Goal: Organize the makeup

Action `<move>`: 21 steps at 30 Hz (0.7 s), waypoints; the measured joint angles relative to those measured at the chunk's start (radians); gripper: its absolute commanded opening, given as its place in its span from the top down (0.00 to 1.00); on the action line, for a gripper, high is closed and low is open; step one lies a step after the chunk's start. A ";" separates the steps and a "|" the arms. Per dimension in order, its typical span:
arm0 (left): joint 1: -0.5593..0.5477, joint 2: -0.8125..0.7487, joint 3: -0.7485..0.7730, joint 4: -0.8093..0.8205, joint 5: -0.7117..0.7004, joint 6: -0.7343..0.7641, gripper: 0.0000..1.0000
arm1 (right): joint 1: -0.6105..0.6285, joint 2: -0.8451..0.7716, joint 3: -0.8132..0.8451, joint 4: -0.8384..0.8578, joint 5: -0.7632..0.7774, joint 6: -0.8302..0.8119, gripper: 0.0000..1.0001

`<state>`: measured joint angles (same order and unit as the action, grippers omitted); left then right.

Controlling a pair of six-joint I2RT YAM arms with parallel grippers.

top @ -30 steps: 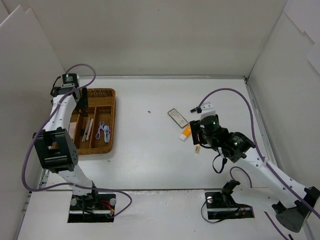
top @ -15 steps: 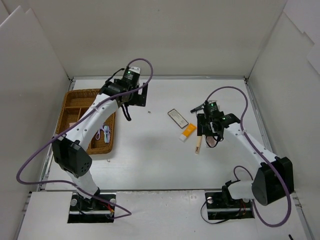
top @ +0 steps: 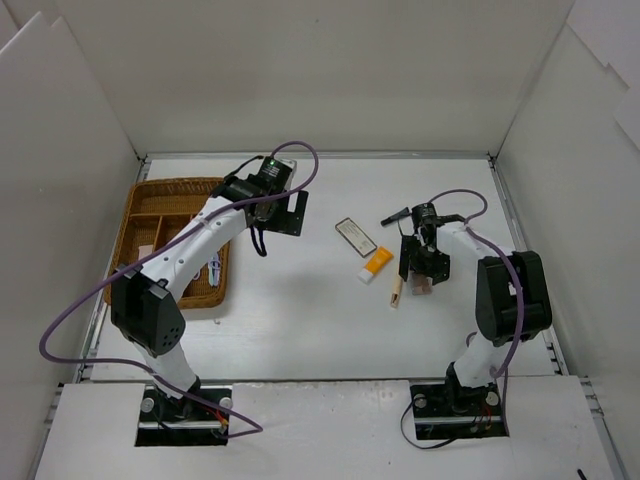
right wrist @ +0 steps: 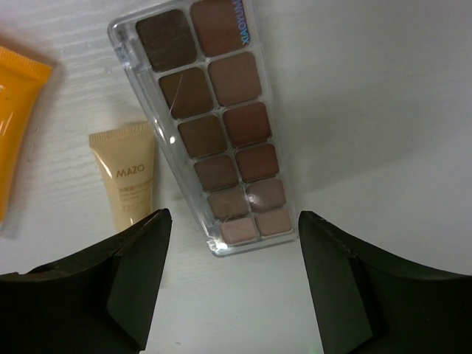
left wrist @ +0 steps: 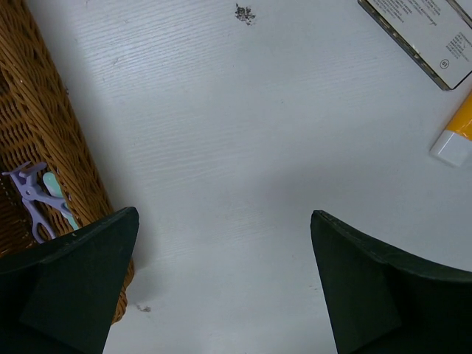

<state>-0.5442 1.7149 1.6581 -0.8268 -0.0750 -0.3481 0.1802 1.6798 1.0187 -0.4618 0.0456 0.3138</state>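
- We have the purple curler (left wrist: 33,199) in the wicker tray (top: 140,195) at the desk's left edge.
- Eyeshadow palette (right wrist: 214,125), orange tube (top: 377,262) and mirror (top: 355,234) lie right of centre, unsorted.
- Our left gripper (left wrist: 221,221) and right gripper (right wrist: 232,221) gape, empty.

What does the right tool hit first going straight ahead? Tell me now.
Most likely the brown eyeshadow palette, lying on the table straight ahead of the right tool, between its open jaws; depth is unclear.
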 measured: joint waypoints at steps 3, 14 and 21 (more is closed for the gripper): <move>0.000 0.000 0.000 0.002 0.011 0.005 0.03 | -0.021 0.034 0.012 0.004 -0.003 -0.005 0.31; 0.000 0.000 0.000 0.002 0.056 0.019 0.03 | -0.050 0.082 0.046 0.010 -0.049 -0.055 0.81; 0.000 0.000 0.003 0.014 0.137 0.002 0.05 | -0.037 0.038 0.045 0.006 -0.034 -0.067 1.00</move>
<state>-0.5442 1.7149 1.6611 -0.8131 0.0620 -0.3462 0.1432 1.7180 1.0641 -0.4557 0.0116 0.2470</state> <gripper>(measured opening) 0.957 0.513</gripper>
